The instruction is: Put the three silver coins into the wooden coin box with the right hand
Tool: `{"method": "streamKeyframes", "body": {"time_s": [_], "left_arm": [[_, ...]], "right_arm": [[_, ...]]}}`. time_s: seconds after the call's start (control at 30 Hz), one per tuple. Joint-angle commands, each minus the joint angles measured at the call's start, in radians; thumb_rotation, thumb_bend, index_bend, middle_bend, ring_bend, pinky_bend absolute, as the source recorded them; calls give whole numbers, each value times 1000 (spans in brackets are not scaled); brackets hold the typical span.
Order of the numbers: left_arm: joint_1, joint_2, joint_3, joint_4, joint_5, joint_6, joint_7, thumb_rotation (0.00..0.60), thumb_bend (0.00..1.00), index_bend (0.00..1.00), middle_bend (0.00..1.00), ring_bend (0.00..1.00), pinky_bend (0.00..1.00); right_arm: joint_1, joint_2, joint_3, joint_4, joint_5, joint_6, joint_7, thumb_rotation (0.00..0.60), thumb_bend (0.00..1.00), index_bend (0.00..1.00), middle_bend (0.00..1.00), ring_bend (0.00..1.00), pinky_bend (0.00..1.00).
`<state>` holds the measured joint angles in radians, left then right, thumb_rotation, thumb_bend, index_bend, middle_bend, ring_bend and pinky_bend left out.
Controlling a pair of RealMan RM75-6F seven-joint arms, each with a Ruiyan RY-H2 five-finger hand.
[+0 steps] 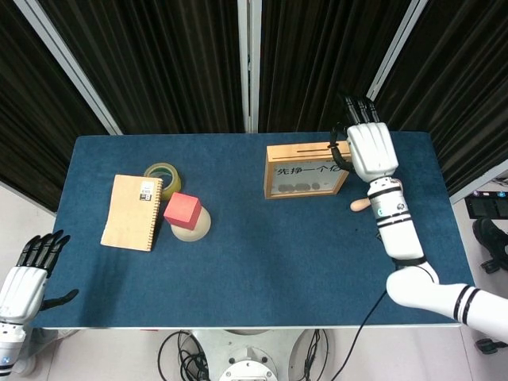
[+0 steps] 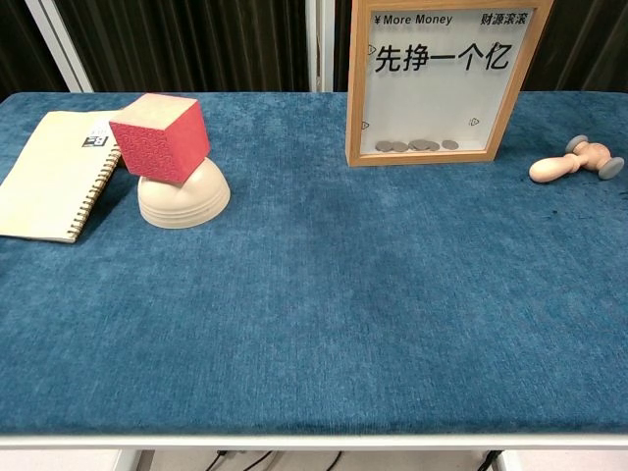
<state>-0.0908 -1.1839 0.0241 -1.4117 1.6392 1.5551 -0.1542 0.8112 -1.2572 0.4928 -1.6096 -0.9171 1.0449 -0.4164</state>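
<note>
the right hand (image 1: 370, 149) is hovering over the top of the wooden coin box (image 1: 310, 169), by its slot. i cannot tell if its fingers are pinching a coin. silver coins (image 2: 416, 145) are lying inside the box. next it needs lining up with the slot.

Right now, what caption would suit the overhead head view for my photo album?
The robot's right hand hovers at the slot end of a wooden coin box on a blue table.
</note>
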Motion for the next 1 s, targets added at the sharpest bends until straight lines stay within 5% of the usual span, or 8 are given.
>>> {"method": "streamKeyframes", "body": {"time_s": [0.03,0.37,1.0], "left_arm": [[-2,-3,1,-4,2,-3,-1,600,40,15,0,0,0],[-9,-4,-9,-16,13,13,-1,600,41,16,0,0,0],[-7,5,-7,-11,5,9,-6,600,40,15,0,0,0]], "right_arm": [[174,-38,34,50,327,-94,-215,600,427,742,40,0,0],[300,-80,-12,104,580,-101,-308,600,427,757,42,0,0],[348,-49,-94,118,659,-92,-323,600,429,770,42,0,0]]}}
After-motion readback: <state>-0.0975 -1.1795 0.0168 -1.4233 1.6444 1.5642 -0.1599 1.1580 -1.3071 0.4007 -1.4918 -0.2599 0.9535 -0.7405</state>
